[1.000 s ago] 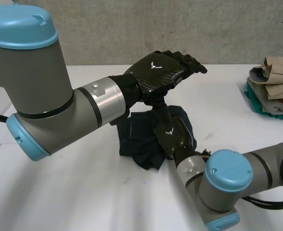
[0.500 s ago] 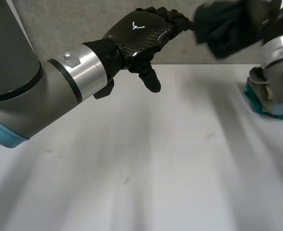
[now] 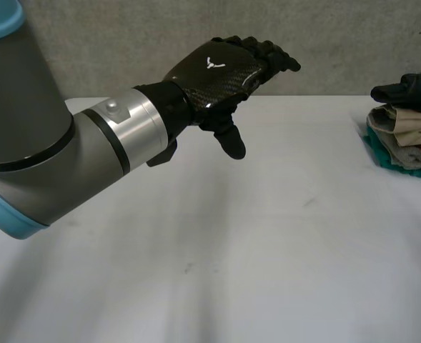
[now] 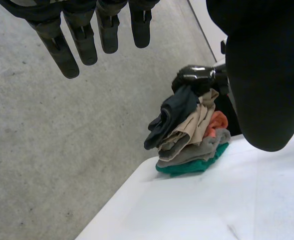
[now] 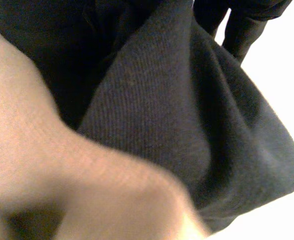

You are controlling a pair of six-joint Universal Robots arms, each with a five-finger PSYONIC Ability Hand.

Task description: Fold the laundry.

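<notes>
No readable words or numbers, small white V-shaped emblem on the left hand [image 3: 217, 71] (a mark, no letters)

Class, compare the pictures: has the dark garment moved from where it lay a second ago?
Yes. The dark garment left the middle of the table and now sits on top of the clothes pile at the table's right edge.
</notes>
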